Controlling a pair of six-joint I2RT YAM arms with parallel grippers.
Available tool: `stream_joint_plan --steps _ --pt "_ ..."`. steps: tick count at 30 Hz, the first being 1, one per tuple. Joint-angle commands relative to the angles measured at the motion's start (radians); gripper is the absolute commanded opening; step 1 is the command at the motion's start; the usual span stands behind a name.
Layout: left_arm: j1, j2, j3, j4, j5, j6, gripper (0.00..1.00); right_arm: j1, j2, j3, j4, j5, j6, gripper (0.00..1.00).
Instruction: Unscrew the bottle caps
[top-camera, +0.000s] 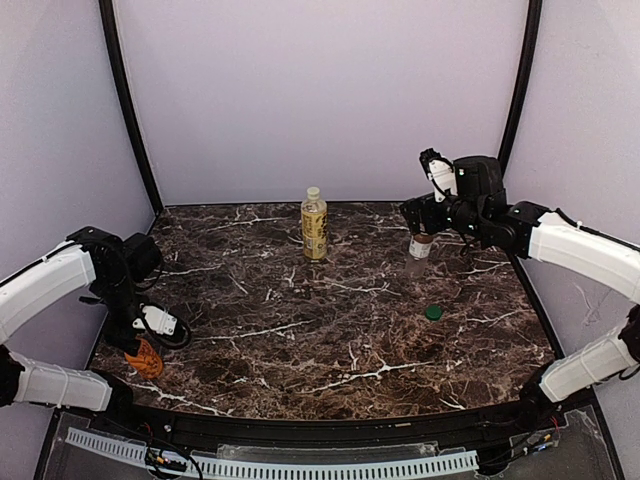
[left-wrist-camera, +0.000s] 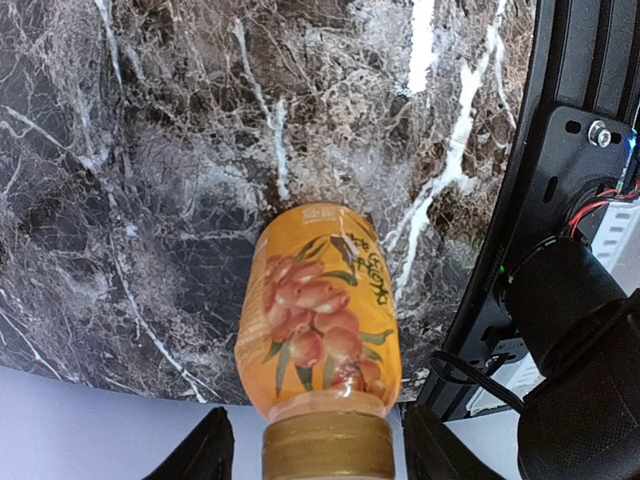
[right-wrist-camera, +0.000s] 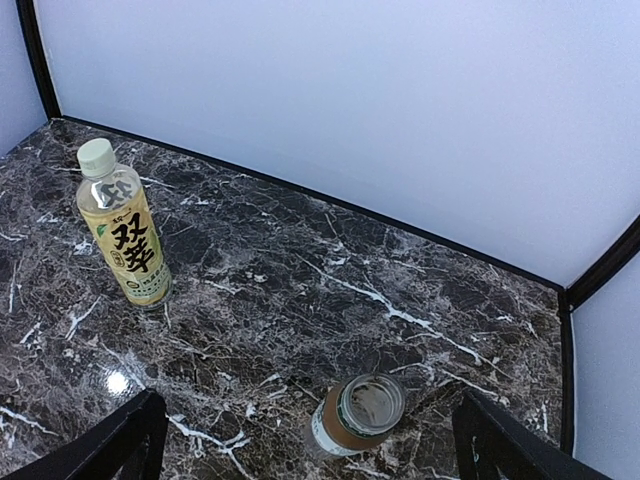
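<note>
The flowered orange bottle with a gold cap is near the table's front left corner. My left gripper straddles its cap, open, with a gap on each side; it also shows in the top view. The short brownish bottle stands uncapped at the right rear. My right gripper hovers open and empty above it. The taller yellow-labelled bottle stands capped at the middle rear, and shows in the right wrist view.
A small green cap lies on the marble table at the right. Black frame posts and pale walls close in the back and sides. Cables and the left arm's base sit right beside the orange bottle.
</note>
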Motion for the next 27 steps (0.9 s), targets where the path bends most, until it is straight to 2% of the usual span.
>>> stream_joint_plan --steps 1,6,11,15,19,22,25,27 --pt "0.006 0.005 -0.029 -0.275 0.014 0.004 0.58 0.008 -0.015 -0.002 0.012 0.012 -0.005 0.99" --pt "0.006 0.007 -0.032 -0.275 0.012 0.001 0.53 0.008 -0.021 -0.006 0.011 0.014 -0.004 0.99" --pt "0.006 0.007 -0.026 -0.275 0.007 0.003 0.41 0.008 -0.022 -0.006 0.011 0.011 -0.004 0.99" --pt "0.006 0.017 -0.014 -0.275 0.002 -0.008 0.29 0.007 -0.023 -0.002 0.007 0.005 -0.004 0.99" --pt "0.006 0.056 0.037 -0.273 0.008 -0.044 0.11 0.010 -0.033 0.012 -0.004 -0.031 -0.004 0.99" --pt "0.006 0.109 0.142 -0.262 0.037 -0.097 0.02 0.020 -0.052 0.028 0.000 -0.116 -0.041 0.99" --pt "0.004 0.140 0.265 -0.249 0.100 -0.127 0.01 0.053 -0.066 0.034 0.043 -0.265 -0.087 0.98" --pt "0.001 0.157 0.362 -0.249 0.158 -0.142 0.01 0.095 -0.057 0.041 0.075 -0.424 -0.129 0.98"
